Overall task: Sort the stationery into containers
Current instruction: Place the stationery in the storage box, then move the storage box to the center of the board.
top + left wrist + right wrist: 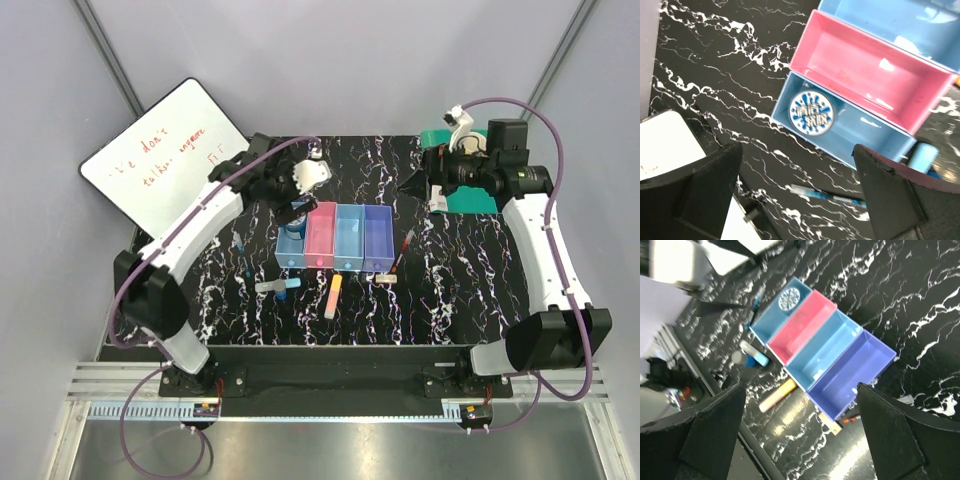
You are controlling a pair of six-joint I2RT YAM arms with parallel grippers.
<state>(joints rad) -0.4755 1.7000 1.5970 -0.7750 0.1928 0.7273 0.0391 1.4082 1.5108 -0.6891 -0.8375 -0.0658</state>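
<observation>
Nearest the arm bases, the orange bar [333, 297] lies on the black marbled table [440, 290], just in front of the pink bin [320, 237]. To its left the grey marker [270, 286] lies crosswise in front of the left blue bin [290, 252]. To its right the eraser [386, 279] sits at the near corner of the purple bin [378, 238]. A red pen [403, 246] lies slanted just right of the purple bin, and a blue pen [812, 191] lies on the table left of the row. The four bins stand joined side by side, with the middle blue bin [347, 238] between the pink and the purple one. The bottle [810, 112] sits in the far end of the left blue bin, its round printed top facing up. The left gripper [297, 208] hangs above that end of the bin. In the left wrist view its fingers [715, 190] stand wide apart with nothing between them, clear of the bottle below. The right gripper [412, 185] hangs over the far right part of the table, beyond the purple bin. Its fingers [890, 440] are also spread wide and hold nothing. Farthest back, a whiteboard [160, 160] with red writing leans at the left. A green book [470, 200] lies at the right corner, partly under the right arm.
</observation>
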